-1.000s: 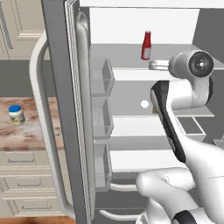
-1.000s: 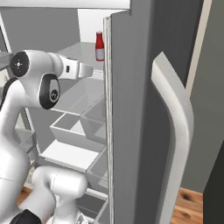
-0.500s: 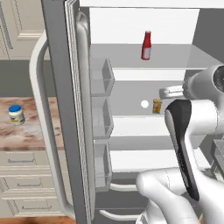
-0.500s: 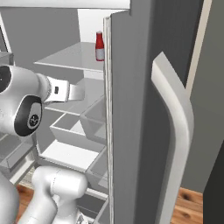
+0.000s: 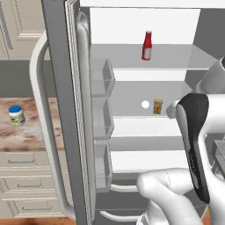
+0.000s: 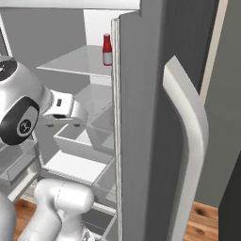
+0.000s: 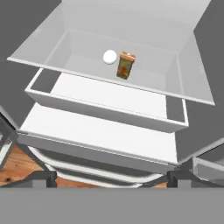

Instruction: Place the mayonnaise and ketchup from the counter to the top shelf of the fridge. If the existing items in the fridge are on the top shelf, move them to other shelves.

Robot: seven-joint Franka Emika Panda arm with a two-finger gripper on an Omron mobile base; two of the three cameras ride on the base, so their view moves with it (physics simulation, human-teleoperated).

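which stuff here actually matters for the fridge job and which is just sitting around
Job things:
- ketchup bottle, standing on the top shelf
- mayonnaise jar, on the counter left of the fridge
- small box and white ball, on the shelf below the top

Just there:
- door bins
- lower drawers
- cabinet drawers

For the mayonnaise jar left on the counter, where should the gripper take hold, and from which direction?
Grip the mayonnaise jar around its white body, just below the blue lid, probably coming in level from the front edge of the counter. It stands upright and alone, its round sides are free for the fingers, and the lid seems too shallow to hold securely.
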